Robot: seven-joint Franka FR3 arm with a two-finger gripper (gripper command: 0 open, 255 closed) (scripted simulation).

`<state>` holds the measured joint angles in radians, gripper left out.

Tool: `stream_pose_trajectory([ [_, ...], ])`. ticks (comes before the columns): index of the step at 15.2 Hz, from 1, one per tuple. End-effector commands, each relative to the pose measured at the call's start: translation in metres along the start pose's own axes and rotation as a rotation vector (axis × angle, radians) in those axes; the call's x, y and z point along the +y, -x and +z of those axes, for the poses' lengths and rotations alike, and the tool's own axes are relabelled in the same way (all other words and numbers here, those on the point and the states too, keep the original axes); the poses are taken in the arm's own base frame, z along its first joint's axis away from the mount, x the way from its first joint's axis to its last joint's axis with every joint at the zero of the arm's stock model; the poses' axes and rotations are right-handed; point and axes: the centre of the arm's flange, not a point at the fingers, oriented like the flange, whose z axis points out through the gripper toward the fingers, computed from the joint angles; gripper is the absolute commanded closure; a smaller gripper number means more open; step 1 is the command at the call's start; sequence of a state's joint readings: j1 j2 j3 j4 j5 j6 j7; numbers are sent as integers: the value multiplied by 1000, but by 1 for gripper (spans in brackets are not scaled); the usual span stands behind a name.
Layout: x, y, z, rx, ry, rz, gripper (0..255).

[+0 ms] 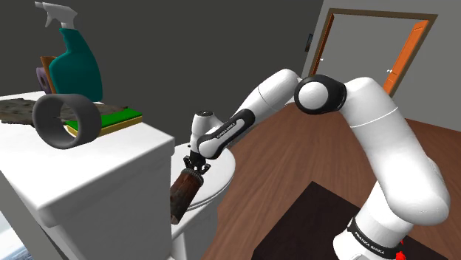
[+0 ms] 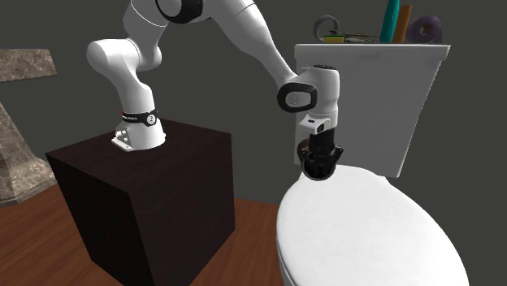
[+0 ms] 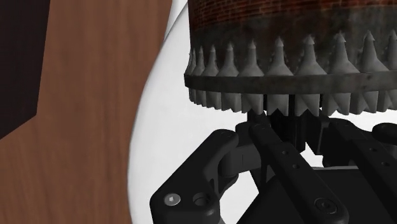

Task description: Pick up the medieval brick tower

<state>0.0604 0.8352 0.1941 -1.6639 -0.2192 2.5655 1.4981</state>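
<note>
Gripper: fingers open at the crowned end of the brick tower. In the wrist view the tower sits right against my fingertips, with a ring of grey pointed battlements nearest me and red-brown brick beyond.

Tower position: it lies on its side at my gripper, far end pointing toward the shoulder view's left, between the toilet lid and the front of the white tank. In the second exterior view it shows end-on as a dark round shape over the back of the lid. Whether its far end touches the lid, I cannot tell.

Surroundings: nothing stands between my gripper and the tower. The tank wall is just beside the tower.

On the tank top, well above my gripper:
- a grey ring standing on edge
- a teal spray bottle
- a flat green pad
- a dark mottled flat piece
- a purple thing half hidden behind the bottle

Wooden floor lies beside the lid. A door frame stands in the far wall.

Arm: the base is on the dark box. The arm rises from there and bends at the elbow. The forearm slopes down toward the toilet, with the wrist pointing down over the lid.
</note>
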Motion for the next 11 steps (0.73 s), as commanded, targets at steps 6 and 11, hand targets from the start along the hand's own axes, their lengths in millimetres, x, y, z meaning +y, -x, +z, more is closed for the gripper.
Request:
stream_pose_trajectory([
  [6,-3,0,-37,0,-1,0,255],
  [11,-5,0,-53,0,-1,0,255],
])
